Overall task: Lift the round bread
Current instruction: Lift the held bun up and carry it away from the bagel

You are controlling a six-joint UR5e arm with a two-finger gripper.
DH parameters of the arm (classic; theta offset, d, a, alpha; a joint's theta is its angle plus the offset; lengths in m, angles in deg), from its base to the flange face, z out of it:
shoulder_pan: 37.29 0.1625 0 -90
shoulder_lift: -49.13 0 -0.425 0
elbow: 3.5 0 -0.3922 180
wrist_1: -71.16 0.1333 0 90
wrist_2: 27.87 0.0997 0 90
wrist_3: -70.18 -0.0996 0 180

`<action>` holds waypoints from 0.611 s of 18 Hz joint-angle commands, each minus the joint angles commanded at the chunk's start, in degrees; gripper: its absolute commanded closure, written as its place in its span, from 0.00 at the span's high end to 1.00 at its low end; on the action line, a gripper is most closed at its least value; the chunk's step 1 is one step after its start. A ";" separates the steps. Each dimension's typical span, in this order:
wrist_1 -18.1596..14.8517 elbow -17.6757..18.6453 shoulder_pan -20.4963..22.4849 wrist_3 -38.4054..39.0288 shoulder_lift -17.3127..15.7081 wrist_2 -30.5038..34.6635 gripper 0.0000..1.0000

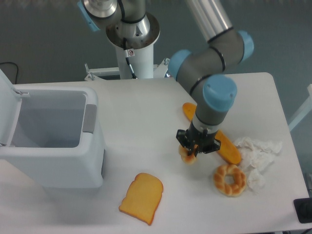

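The round bread [186, 156] is a small golden-orange bun, partly hidden beneath the gripper's black fingers, with its left side and lower part showing. My gripper [196, 145] points straight down over the middle right of the table and is shut on the bun. The bun appears lifted slightly off the table, with a faint shadow under it.
A long orange baguette [227, 147] lies just right of the gripper. A pale ring-shaped bread [229, 180] sits to the lower right, beside crumpled white paper [257, 156]. A toast slice [141, 198] lies near the front. A white open bin [48, 139] fills the left side.
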 joint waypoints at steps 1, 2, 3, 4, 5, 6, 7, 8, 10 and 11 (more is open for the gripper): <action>-0.53 -0.17 -0.09 -2.89 -1.23 0.96 0.09; -0.71 -0.18 -0.17 -4.31 -2.03 1.58 0.09; -0.62 0.00 -0.26 -6.07 -2.90 1.94 0.11; -0.62 -0.09 -0.35 -8.00 -3.78 1.94 0.11; -0.71 -0.17 -0.35 -9.41 -4.75 2.03 0.11; -0.71 -0.26 -0.35 -9.86 -5.63 1.94 0.10; -0.71 -0.26 -0.52 -9.95 -6.59 1.94 0.10; -0.71 -0.09 -1.14 -9.95 -7.47 1.85 0.10; -0.88 0.70 -1.49 -11.61 -9.32 1.68 0.10; -1.32 0.88 -1.93 -12.93 -9.85 1.68 0.10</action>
